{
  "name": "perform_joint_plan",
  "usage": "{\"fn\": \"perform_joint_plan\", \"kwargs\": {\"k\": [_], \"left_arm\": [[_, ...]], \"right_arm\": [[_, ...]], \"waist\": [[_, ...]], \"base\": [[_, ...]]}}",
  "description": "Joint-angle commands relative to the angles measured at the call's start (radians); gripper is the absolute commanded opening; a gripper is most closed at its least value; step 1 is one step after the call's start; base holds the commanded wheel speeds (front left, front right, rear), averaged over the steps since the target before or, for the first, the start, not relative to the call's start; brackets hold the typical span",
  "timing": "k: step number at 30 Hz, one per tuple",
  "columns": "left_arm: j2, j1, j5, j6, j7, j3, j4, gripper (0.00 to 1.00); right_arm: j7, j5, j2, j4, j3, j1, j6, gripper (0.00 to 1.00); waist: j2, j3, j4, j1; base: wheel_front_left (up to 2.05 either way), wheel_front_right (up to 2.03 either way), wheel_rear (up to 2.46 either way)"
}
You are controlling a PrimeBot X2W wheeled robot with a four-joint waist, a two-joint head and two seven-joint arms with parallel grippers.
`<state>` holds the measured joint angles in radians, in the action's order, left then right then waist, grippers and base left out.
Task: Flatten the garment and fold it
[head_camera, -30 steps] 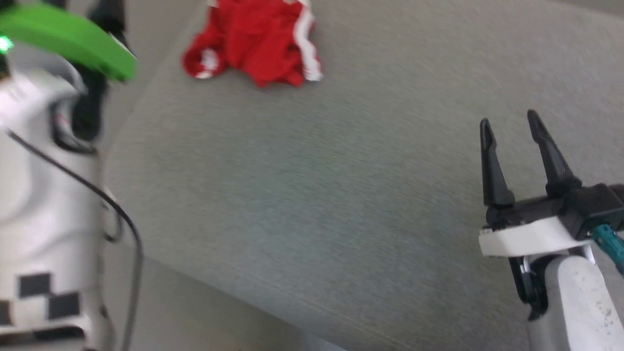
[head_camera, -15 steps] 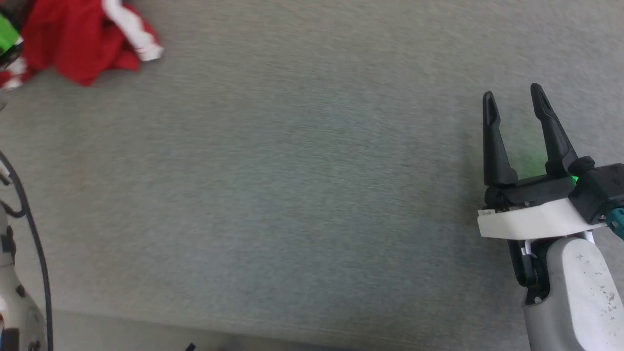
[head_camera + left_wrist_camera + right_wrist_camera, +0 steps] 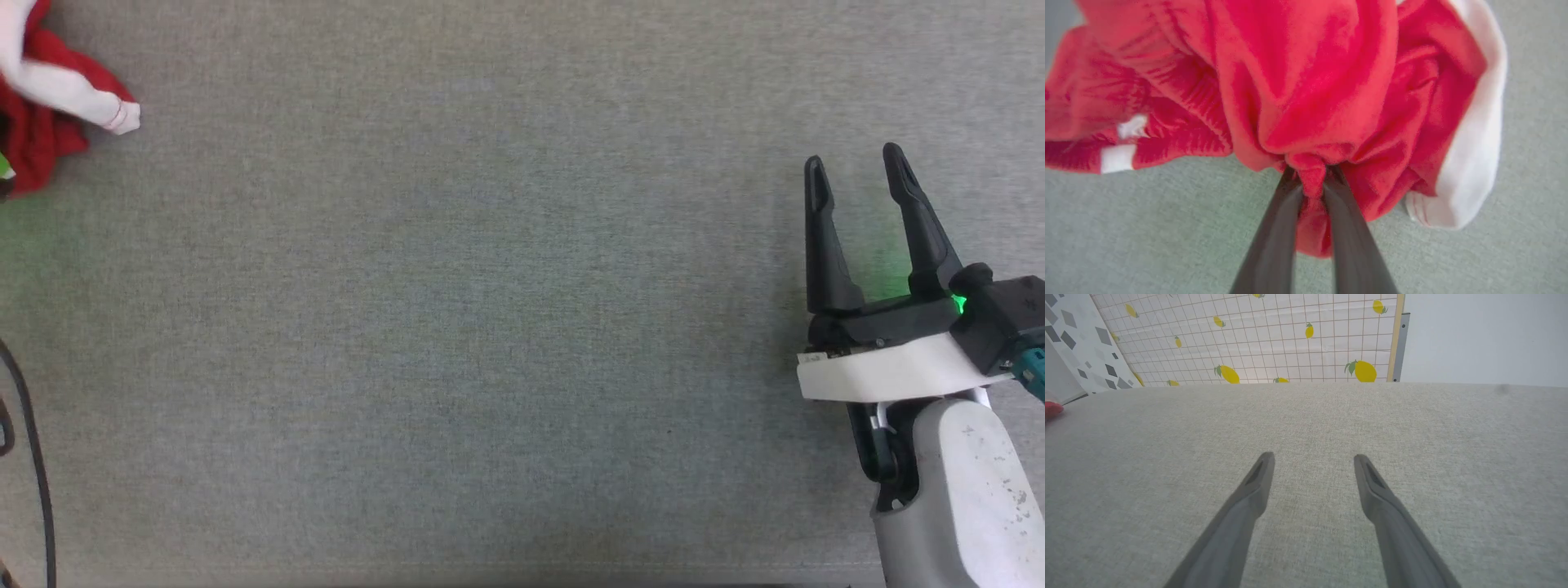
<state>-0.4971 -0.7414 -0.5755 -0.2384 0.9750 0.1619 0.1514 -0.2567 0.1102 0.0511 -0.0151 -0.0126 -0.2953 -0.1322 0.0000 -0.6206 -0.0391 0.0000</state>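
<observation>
The garment (image 3: 1306,81) is a crumpled red heap with white trim on the grey cloth surface. In the left wrist view my left gripper (image 3: 1312,179) is shut on a pinched fold of its red fabric, which bulges between the two dark fingers. The head view catches one edge of the garment (image 3: 49,98) at the far upper left, with a white stripe showing. My right gripper (image 3: 853,163) hovers open at the right of the head view, far from the garment, and the right wrist view shows that gripper (image 3: 1313,459) open with nothing between its fingers.
The grey cloth surface (image 3: 490,327) spreads wide between garment and right gripper. A dark cable (image 3: 33,457) hangs at the lower left. Beyond the surface's far edge stand a lemon-print grid panel (image 3: 1274,339) and a pale wall (image 3: 1486,335).
The head camera has swung, so the garment slid from the top middle to the far left edge. The left arm has left the head view. The right gripper stays open.
</observation>
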Motion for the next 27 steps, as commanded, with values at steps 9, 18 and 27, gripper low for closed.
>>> {"fn": "perform_joint_plan", "kwargs": {"k": [9, 18, 27], "left_arm": [[0.002, -0.048, 0.130, 0.154, -0.637, 0.000, 0.062, 0.00], [0.063, -0.115, 0.201, 0.258, -0.968, -0.109, 0.144, 0.00], [0.191, -0.158, 0.215, 0.326, -1.040, -0.276, 0.129, 0.00]], "right_arm": [[-0.005, -0.003, -0.001, -0.023, 0.030, 0.070, 0.002, 1.00], [-0.005, -0.006, -0.001, -0.043, 0.054, 0.179, 0.002, 1.00], [-0.005, -0.001, -0.001, -0.047, 0.063, 0.242, 0.002, 1.00]], "waist": [[0.0000, 0.231, 0.039, 0.0000], [0.0000, 0.445, 0.061, 0.0000], [0.0000, 0.543, 0.022, 0.0000]], "base": [[0.00, 0.00, 0.00], [0.00, 0.00, 0.00], [0.00, 0.00, 0.00]]}}
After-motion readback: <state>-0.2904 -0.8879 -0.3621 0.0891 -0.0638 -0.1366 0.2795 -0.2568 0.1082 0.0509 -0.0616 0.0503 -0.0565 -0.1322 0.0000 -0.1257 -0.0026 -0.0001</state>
